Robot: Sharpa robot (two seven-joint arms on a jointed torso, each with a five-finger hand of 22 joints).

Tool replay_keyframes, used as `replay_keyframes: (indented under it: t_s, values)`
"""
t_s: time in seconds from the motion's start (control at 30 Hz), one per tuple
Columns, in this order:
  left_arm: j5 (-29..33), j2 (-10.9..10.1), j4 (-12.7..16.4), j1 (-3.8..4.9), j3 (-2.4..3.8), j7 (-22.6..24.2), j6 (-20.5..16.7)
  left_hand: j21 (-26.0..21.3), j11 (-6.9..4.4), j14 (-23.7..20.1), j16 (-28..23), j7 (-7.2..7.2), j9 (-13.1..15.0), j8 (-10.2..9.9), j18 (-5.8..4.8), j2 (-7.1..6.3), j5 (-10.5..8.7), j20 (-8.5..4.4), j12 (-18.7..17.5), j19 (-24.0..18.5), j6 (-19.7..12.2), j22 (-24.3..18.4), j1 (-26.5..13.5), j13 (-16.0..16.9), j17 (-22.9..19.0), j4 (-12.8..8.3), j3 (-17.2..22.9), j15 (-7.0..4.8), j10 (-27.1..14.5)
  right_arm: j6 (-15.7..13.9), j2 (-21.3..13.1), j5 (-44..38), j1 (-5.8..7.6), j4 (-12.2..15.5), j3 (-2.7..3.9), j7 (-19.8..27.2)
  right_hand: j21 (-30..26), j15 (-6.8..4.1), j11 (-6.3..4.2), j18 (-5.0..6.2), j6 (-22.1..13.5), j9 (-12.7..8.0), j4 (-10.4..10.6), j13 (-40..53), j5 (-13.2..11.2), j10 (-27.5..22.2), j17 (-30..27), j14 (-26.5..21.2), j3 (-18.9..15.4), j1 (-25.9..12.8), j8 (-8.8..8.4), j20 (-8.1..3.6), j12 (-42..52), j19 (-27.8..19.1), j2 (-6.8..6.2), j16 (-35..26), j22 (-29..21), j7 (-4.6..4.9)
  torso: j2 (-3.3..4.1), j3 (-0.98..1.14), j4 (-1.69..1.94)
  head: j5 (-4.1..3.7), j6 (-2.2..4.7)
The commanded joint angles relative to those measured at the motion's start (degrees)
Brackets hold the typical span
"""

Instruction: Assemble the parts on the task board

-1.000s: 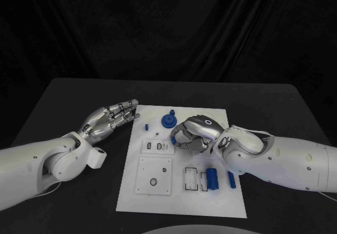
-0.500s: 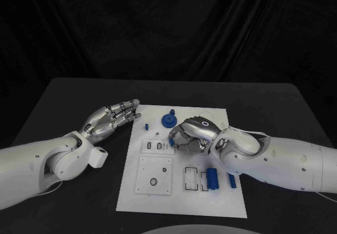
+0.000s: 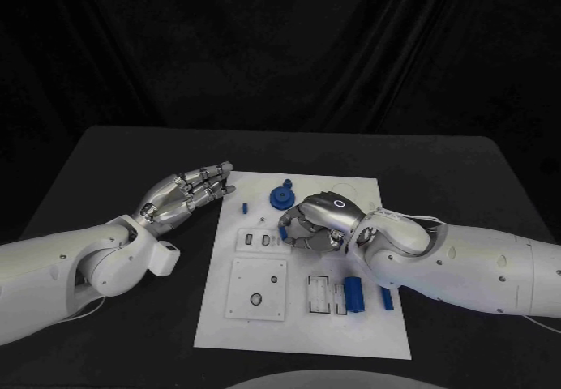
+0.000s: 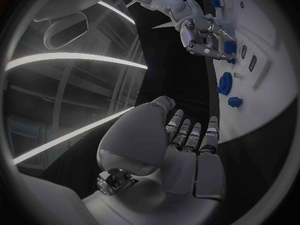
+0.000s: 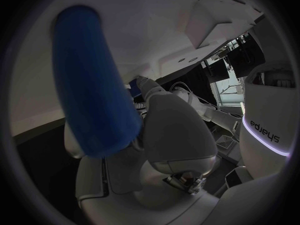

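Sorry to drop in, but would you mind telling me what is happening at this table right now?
The robot is assembling blue parts on the white task board. Its right hand is curled over the middle of the board, holding a small blue block. Its left hand hovers at the board's left edge, fingers straight, holding nothing. A blue gear sits near the board's far end, and other blue pieces lie nearer the robot.

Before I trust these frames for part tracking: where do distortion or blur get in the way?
Head view: sharp, task board edges straight. Left wrist view: fisheye bends the board's edge. Right wrist view: a blue part looms close and blurred beside the right hand.
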Motion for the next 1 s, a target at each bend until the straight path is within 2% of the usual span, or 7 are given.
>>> replay_keyframes:
  t_s: [0.03,0.3,0.53,0.73,0.8,0.9,1.0]
  values:
    - [0.1,0.2,0.1,-0.06,0.04,10.7,0.7,0.3,0.53,0.2,0.3,0.19,0.0,0.2,1.07,0.43,-0.14,0.05,0.3,0.4,-0.2,0.1,0.0,0.0,0.1,-0.1,0.3,0.26,-0.1,2.1,0.0,-0.5,-0.26,-0.1,-0.06,-1.4,-0.3,0.41,0.47,0.57,-1.2,-0.4,-0.2,9.5,-2.0,2.6,0.1,2.9,0.4,-0.6,-0.97,0.48,-0.2,1.3,-0.57,0.2,9.5,0.22,0.01,-0.04,-0.01,0.03,-0.18]
    - [0.1,0.3,0.0,-0.06,0.04,10.6,0.7,0.3,0.53,0.2,0.3,0.19,0.0,0.2,1.07,0.43,-0.14,0.05,0.3,0.4,-0.2,0.1,0.0,0.0,0.1,-0.1,0.3,0.26,-0.1,3.2,0.1,-0.5,-0.27,-0.1,-0.06,-1.6,-0.8,0.25,0.23,0.68,-4.0,-1.4,-0.7,9.2,-5.4,2.4,0.2,2.9,0.1,-0.9,-3.02,0.44,-0.4,1.1,-1.26,0.6,9.4,0.55,0.06,-0.03,-0.04,0.08,-0.28]
    - [0.1,0.3,0.0,-0.06,0.04,10.7,0.6,0.3,0.53,0.1,0.3,0.2,0.0,0.1,1.07,0.49,-0.14,0.05,0.3,0.4,-0.3,0.0,0.0,0.0,0.1,-0.1,0.4,0.26,-0.1,3.1,0.0,-0.5,-0.27,-0.1,-0.06,-1.3,-1.1,-0.03,-0.13,0.71,-8.5,-3.4,-0.3,8.9,-10.2,2.2,-0.1,2.7,-1.1,-1.6,-5.14,0.18,-0.6,1.1,-1.72,0.6,9.5,0.48,0.05,-0.02,-0.09,0.16,-0.32]
    - [0.1,0.1,0.2,-0.07,0.04,11.0,0.1,0.3,0.53,0.1,0.3,0.2,0.0,0.2,1.07,0.49,-0.15,0.05,0.3,0.4,-0.2,0.0,0.0,0.0,0.1,-0.1,0.4,0.25,-0.1,0.4,-1.0,-0.5,-0.26,0.6,-0.06,0.1,-1.2,-0.14,-0.29,0.72,-11.7,-5.6,2.5,8.7,-14.4,2.1,-0.2,2.7,-2.6,-1.9,-5.01,0.06,-0.7,1.2,-3.2,0.6,9.7,0.29,0.0,-0.01,-0.05,0.51,0.16]
    - [0.1,0.1,0.3,-0.07,0.04,11.2,-0.1,0.3,0.53,0.1,0.3,0.2,0.0,0.2,1.07,0.46,-0.15,0.04,0.3,0.3,-0.1,0.0,0.0,0.0,0.1,-0.1,0.5,0.23,-0.1,-0.5,-1.7,-0.5,-0.24,1.1,-0.05,0.5,-1.3,-0.16,-0.46,0.73,-12.3,-6.3,4.2,8.6,-15.6,2.1,-0.3,2.7,-3.1,-1.5,-4.94,-0.03,-0.7,1.2,-3.97,0.7,9.7,0.22,0.0,0.0,-0.04,0.63,0.49]
    - [0.1,-0.2,0.6,-0.07,0.04,11.4,-0.9,0.2,0.48,0.1,0.2,0.21,0.0,0.2,1.06,0.19,-0.13,0.0,0.3,0.2,0.0,0.0,0.0,0.0,0.0,-0.4,0.5,0.07,-0.2,-2.4,-3.1,-0.5,-0.05,2.5,-0.04,1.4,-1.4,-0.29,-0.55,0.72,-14.0,-8.0,9.5,8.6,-17.4,2.1,0.0,2.7,-4.8,0.1,-4.95,-0.17,-0.7,1.2,-6.25,0.9,9.8,0.03,0.0,0.01,-0.04,0.84,0.88]
    - [0.1,-0.6,1.3,-0.06,0.05,11.6,-2.5,0.2,0.41,0.1,0.3,0.2,0.1,0.3,1.06,-0.17,-0.14,-0.04,0.5,0.1,0.1,0.0,0.1,0.0,0.1,-0.7,0.5,-0.02,-0.2,-4.7,-4.5,-0.5,0.58,4.1,-0.03,2.3,-1.3,-0.39,-0.55,0.69,-14.5,-8.5,10.1,8.2,-17.6,1.9,0.6,2.8,-5.5,0.2,-4.99,-0.19,-0.9,1.2,-6.97,1.3,9.9,-0.08,-0.07,0.01,-0.02,0.88,1.12]
